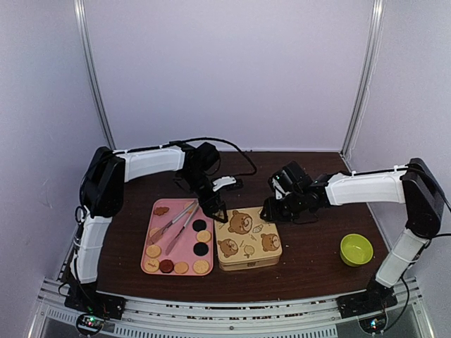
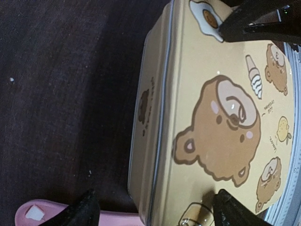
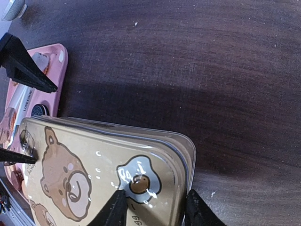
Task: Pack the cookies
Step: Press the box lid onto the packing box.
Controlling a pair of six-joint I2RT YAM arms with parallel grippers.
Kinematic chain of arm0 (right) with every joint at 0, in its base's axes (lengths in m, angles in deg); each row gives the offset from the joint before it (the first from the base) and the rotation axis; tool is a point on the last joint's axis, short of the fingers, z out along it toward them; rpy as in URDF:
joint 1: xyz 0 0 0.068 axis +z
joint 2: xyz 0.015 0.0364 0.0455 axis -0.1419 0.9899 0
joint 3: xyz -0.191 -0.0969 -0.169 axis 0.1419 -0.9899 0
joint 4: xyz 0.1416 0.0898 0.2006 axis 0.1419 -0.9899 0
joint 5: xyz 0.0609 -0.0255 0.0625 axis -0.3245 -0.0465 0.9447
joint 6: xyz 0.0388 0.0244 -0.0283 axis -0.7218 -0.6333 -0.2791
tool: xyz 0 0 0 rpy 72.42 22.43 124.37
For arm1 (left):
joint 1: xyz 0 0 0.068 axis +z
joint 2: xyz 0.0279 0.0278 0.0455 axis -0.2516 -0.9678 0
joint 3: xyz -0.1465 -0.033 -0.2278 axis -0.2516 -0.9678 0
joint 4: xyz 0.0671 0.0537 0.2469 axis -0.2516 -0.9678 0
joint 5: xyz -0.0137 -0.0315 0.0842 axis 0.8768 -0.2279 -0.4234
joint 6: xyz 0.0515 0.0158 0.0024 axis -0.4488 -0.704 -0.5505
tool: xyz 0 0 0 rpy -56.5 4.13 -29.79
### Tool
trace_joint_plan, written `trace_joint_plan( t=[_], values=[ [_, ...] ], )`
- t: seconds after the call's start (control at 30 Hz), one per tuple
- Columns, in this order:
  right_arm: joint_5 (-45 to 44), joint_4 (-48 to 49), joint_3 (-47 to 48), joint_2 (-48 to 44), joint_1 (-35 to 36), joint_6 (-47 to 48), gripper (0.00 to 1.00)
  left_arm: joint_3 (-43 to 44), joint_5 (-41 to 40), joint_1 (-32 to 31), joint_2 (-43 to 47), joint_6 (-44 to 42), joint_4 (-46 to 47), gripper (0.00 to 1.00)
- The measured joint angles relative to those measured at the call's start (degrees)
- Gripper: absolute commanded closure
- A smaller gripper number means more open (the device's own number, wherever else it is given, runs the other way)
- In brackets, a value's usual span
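Several small cookies (image 1: 203, 236), tan and dark, lie on a pink tray (image 1: 146, 267) left of a closed yellow bear-print tin (image 1: 248, 239). My left gripper (image 1: 217, 210) hangs open over the tin's far left corner. In the left wrist view the left gripper (image 2: 155, 214) straddles the tin's (image 2: 221, 117) edge, one finger over the lid and one over the table. My right gripper (image 1: 270, 211) is at the far right corner. In the right wrist view the right gripper (image 3: 155, 212) stands open astride the tin (image 3: 94, 155), one finger on the lid, the other outside the rim. One dark cookie (image 3: 37, 110) shows there.
Metal tongs (image 1: 176, 225) lie slantwise across the pink tray. A green bowl (image 1: 356, 248) stands at the right, near the right arm's base. The pink tray's rim (image 2: 117, 219) lies close against the tin's left side.
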Motion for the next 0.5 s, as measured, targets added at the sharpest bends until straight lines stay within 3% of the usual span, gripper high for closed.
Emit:
trace_joint_plan(
  t=[0.23, 0.5],
  values=[
    [2.36, 2.86, 0.07, 0.87, -1.2, -1.14, 0.68, 2.21, 3.41, 0.9, -1.57, -0.74, -0.68, 0.45],
    [2.95, 4.83, -0.74, 0.79, -1.46, -2.49, 0.69, 4.0, 6.54, 1.95, -2.6, -1.4, -2.6, 0.67]
  ],
)
